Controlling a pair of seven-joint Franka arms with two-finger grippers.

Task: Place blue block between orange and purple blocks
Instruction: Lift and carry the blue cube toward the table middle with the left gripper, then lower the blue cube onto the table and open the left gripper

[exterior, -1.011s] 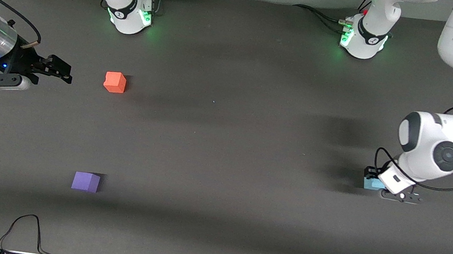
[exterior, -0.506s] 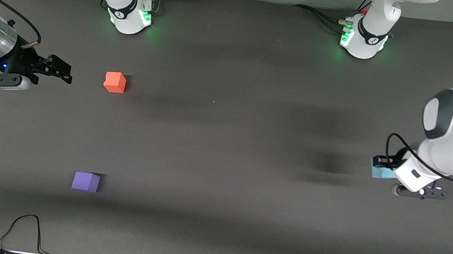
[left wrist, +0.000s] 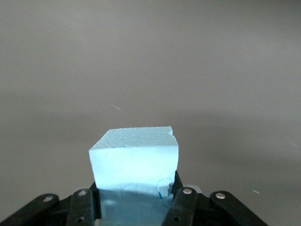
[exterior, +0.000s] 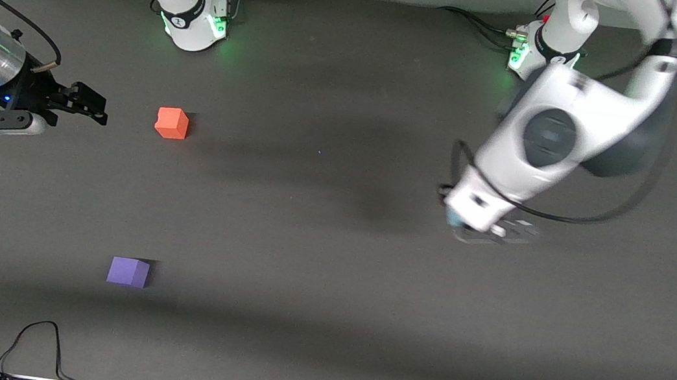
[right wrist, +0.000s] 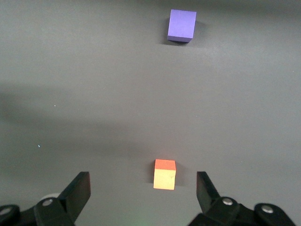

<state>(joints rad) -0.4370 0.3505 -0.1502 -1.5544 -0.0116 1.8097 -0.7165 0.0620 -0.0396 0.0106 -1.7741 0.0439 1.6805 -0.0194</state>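
My left gripper (exterior: 463, 225) is shut on the blue block (exterior: 452, 217) and holds it in the air over the table's middle, toward the left arm's end. In the left wrist view the light sky-blue foam cube (left wrist: 135, 162) sits clamped between the left gripper's (left wrist: 135, 190) two black fingers. The orange block (exterior: 172, 123) and the purple block (exterior: 128, 271) stand on the table toward the right arm's end, the purple one nearer the front camera. My right gripper (exterior: 94, 107) is open and empty beside the orange block. The right wrist view shows the right gripper (right wrist: 142, 182), the orange block (right wrist: 164, 175) and the purple block (right wrist: 182, 25).
The dark grey table (exterior: 302, 264) carries only the two blocks. The arm bases (exterior: 194, 17) (exterior: 542, 56) stand along its back edge. A black cable (exterior: 37, 340) loops at the front edge near the right arm's end.
My left gripper has lifted the blue block off the table and swung it from the left arm's end toward the middle. The right arm has not moved.
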